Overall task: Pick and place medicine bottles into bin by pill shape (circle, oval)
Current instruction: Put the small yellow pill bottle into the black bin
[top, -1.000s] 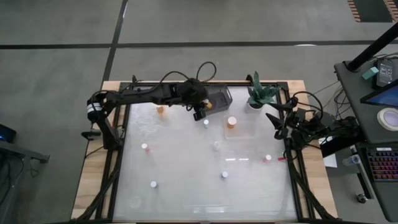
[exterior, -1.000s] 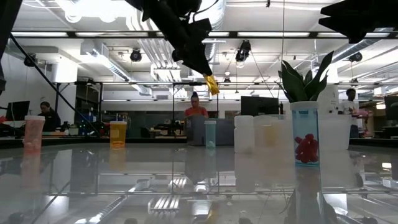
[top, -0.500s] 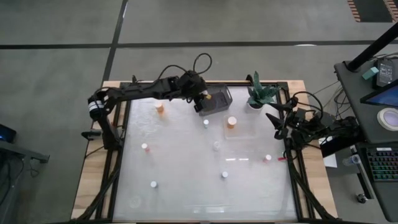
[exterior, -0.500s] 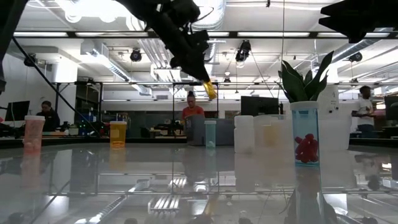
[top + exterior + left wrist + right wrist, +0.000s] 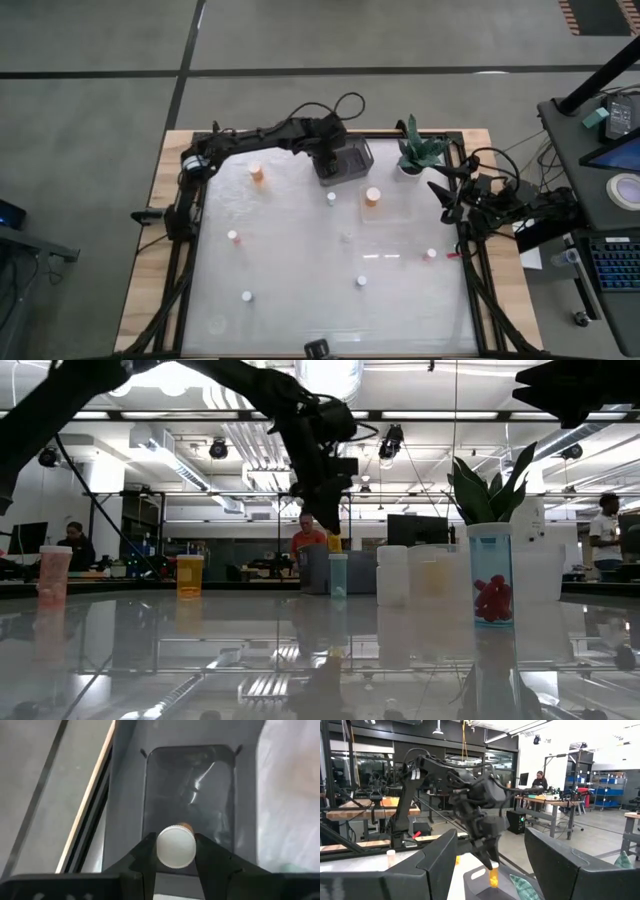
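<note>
I've got the left gripper [image 5: 330, 160] over the dark bin [image 5: 352, 163] at the far edge of the table, just left of the potted plant [image 5: 418, 150]. Its fingers [image 5: 141, 857] are clamped on a bottle [image 5: 176, 847]: white cap facing the wrist cam, a bit of orange body behind it, hanging above the bin's open bottom. In the low view the bottle [image 5: 333, 544] shows as a small orange bit below the fingertips, w/ the bin [image 5: 318, 570] under it.

Handling, as I judge it: light, stiff plastic, smooth and round, so it can twist or slip if pinched off-centre. Best hold is across the body just below the cap, where the ridged cap edge stops it sliding. Pills inside may shift, but not much weight. Should survive a short drop into the bin.

Other bottles stand loose on the table, approx. seven visible: an orange one [image 5: 257, 173] left of the bin, another [image 5: 372, 196] near the clear tray [image 5: 400, 213], small white ones [image 5: 246, 296] toward the near side.

Right gripper [image 5: 445, 200] waits at the right edge, fingers apart.
</note>
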`<state>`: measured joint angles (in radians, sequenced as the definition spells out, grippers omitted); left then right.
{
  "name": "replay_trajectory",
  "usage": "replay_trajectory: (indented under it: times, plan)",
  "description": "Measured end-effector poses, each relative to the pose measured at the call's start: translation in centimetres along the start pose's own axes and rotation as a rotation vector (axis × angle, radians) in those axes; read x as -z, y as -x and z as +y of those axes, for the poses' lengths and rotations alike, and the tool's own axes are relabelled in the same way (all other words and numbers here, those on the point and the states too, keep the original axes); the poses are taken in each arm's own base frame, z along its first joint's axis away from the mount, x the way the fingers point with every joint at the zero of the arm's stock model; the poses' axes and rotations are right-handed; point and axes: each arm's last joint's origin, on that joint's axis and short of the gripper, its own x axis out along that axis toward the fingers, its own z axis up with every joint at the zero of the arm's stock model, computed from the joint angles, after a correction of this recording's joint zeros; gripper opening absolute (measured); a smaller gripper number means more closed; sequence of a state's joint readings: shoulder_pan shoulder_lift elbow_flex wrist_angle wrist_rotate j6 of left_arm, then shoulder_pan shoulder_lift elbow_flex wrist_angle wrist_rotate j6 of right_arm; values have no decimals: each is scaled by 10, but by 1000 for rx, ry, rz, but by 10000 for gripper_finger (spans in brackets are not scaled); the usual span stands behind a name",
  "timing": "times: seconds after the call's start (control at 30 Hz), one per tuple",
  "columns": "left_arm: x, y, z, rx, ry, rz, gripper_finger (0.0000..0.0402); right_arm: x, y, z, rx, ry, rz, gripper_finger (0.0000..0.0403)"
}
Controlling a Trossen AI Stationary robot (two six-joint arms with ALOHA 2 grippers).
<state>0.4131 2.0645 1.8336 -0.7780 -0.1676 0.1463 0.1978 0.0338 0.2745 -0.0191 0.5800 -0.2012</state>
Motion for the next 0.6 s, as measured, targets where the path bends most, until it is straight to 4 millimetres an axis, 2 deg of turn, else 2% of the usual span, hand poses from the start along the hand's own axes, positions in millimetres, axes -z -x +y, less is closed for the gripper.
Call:
replay_trajectory:
  times: [0.33, 0.6]
  plan:
    - [9, -29, 21, -18, 19, 90, 94, 0, 0, 0, 0, 1, 1, 224]
    - [14, -35, 24, -19, 24, 105, 94, 0, 0, 0, 2, 3, 4, 224]
